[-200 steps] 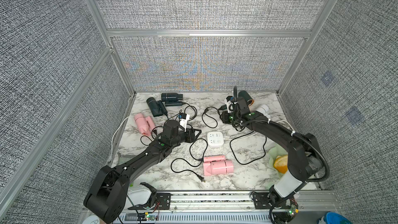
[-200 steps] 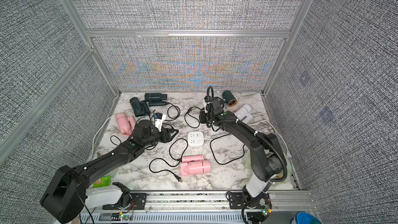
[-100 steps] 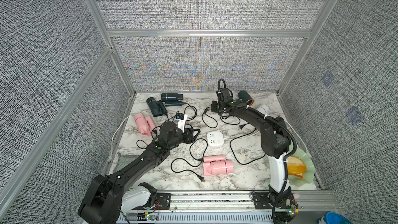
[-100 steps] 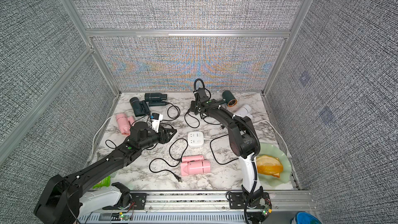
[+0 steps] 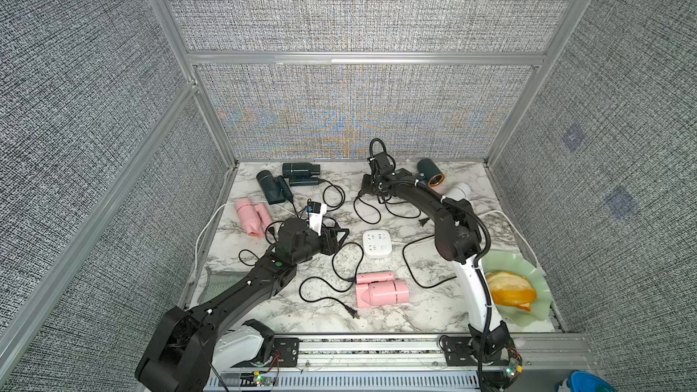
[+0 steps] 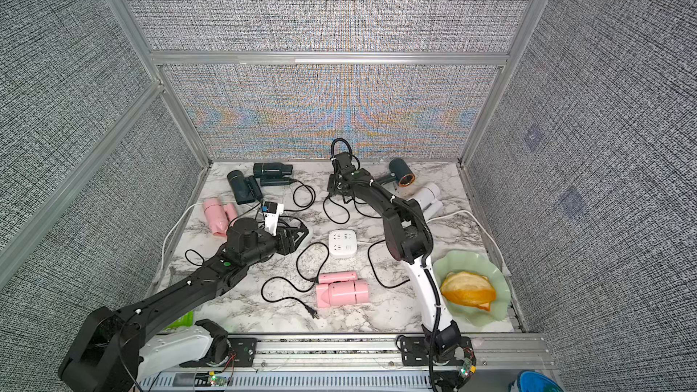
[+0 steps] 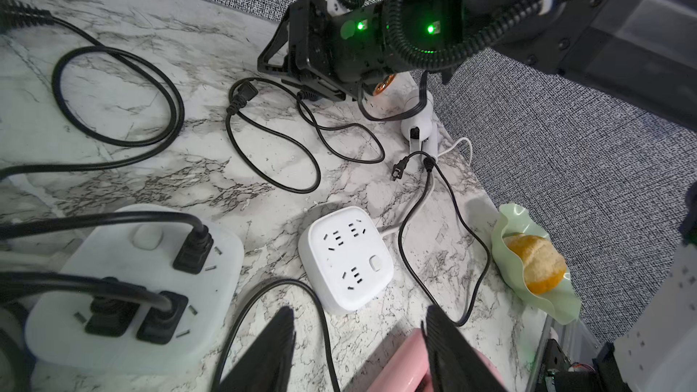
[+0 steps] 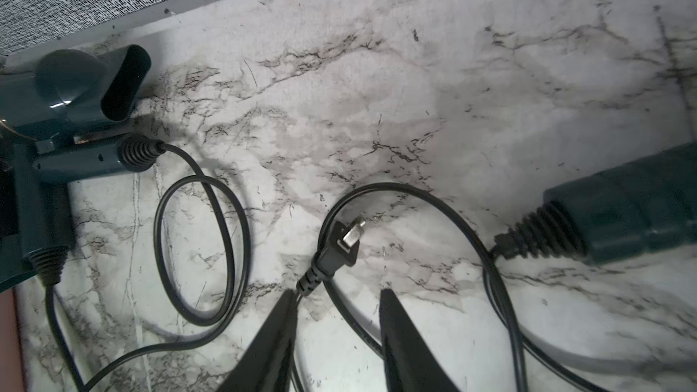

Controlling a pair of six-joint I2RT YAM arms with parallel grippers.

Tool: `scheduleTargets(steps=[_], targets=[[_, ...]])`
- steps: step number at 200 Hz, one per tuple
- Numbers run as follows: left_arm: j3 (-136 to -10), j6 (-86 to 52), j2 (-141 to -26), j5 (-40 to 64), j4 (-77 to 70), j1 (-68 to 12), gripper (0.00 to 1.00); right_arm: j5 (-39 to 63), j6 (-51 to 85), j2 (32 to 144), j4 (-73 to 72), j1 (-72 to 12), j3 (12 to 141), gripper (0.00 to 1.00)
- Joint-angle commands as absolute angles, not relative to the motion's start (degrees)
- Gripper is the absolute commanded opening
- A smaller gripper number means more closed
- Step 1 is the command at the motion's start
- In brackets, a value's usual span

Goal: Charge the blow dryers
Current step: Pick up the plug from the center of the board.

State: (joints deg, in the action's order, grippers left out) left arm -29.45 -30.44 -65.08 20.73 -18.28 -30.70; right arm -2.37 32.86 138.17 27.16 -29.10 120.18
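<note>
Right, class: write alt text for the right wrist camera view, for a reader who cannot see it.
A black two-prong plug lies unplugged on the marble table, just beyond the open right gripper, which holds nothing. Black cords loop across the tabletop, and two dark teal blow dryers and the handle of a third lie nearby.

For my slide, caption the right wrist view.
Open right gripper beside a loose plug on the marble table, teal dryers flanking.
</note>
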Motion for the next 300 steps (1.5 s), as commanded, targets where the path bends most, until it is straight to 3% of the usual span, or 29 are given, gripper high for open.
scheduleTargets(steps=[1, 52, 194, 300], targets=[[-29.3, -29.6, -64.6, 21.1, -18.9, -30.7, 0.58, -2.0, 33.3, 138.8, 29.7, -29.2, 122.0, 0.41], [-28.7, -29.6, -64.3, 20.1, -18.5, -30.6, 0.58, 0.4, 29.2, 130.5, 22.9, -26.5, 109.5, 0.41], [-29.7, -30.6, -65.8, 22.1, -18.8, -30.7, 0.58, 3.9, 31.0, 143.2, 29.3, -27.8, 125.9, 0.48], [-29.4, -30.8, -66.6, 22.3, -19.8, -30.7, 0.58, 3.8, 33.4, 147.4, 30.6, -28.0, 128.8, 0.49]])
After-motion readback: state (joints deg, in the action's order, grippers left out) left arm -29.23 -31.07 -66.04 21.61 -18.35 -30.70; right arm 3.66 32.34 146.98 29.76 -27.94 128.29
